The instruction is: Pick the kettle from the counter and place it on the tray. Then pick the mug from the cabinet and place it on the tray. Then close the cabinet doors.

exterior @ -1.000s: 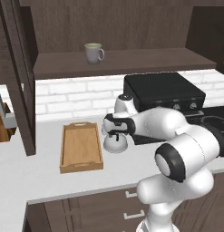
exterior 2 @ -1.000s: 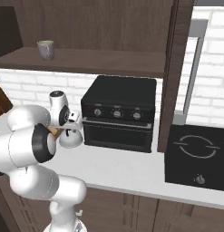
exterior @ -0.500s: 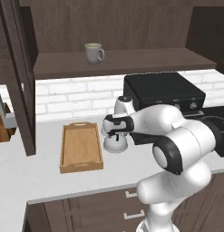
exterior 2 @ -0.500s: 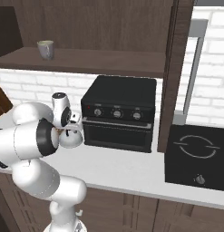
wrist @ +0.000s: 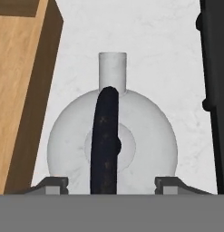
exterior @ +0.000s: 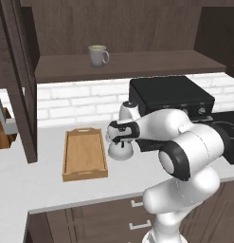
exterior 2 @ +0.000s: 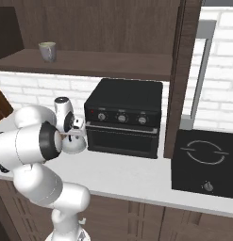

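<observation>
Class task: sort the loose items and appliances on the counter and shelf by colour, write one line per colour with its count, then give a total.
Silvery-grey: 1, kettle
Grey-beige: 1, mug
Light-brown wood: 1, tray
Black: 2, oven, hob
Brown wood: 1, block
Total: 6

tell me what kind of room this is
A kitchen, rendered rather than real: a white counter over brown drawers, a black countertop oven, a kettle, and a mug on a cabinet shelf.
</observation>
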You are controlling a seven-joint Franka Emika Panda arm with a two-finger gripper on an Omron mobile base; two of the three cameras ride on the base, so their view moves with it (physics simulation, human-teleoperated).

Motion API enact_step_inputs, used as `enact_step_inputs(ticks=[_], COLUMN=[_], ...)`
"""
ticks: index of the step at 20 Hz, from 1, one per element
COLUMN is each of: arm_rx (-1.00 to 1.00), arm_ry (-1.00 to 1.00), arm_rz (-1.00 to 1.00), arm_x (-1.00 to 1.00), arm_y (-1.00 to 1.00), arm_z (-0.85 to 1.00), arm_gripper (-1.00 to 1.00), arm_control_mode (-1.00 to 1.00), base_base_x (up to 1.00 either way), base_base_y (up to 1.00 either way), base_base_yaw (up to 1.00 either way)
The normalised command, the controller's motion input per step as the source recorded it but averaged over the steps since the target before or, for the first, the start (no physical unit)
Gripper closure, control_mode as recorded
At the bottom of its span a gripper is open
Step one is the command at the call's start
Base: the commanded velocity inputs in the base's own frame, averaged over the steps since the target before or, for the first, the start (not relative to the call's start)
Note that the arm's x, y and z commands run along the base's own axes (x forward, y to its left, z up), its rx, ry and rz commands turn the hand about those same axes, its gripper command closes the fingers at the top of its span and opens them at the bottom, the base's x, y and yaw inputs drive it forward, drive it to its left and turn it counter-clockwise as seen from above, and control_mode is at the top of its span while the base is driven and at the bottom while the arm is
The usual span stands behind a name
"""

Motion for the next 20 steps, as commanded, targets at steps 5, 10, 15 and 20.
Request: enact_step_inputs(ticks=[5,10,15,20], arm_rx=[0.00,0.00,-0.01,0.00], arm_ry=[0.00,-0.13,-0.27,-0.06], arm_rz=[-0.02,-0.03,-0.06,-0.05], arm_x=[0.00,-0.12,-0.44,-0.17], arm_y=[0.00,0.00,0.05,0.35], arm_z=[-0.03,0.07,0.43,0.44], arm_gripper=[1.00,1.00,1.00,1.00], arm_control_mode=[-1.00,-1.00,-1.00,-1.00], base_base_x=[0.00,0.00,0.00,0.00], base_base_y=[0.00,0.00,0.00,0.00], base_base_yaw=[0.00,0.00,0.00,0.00])
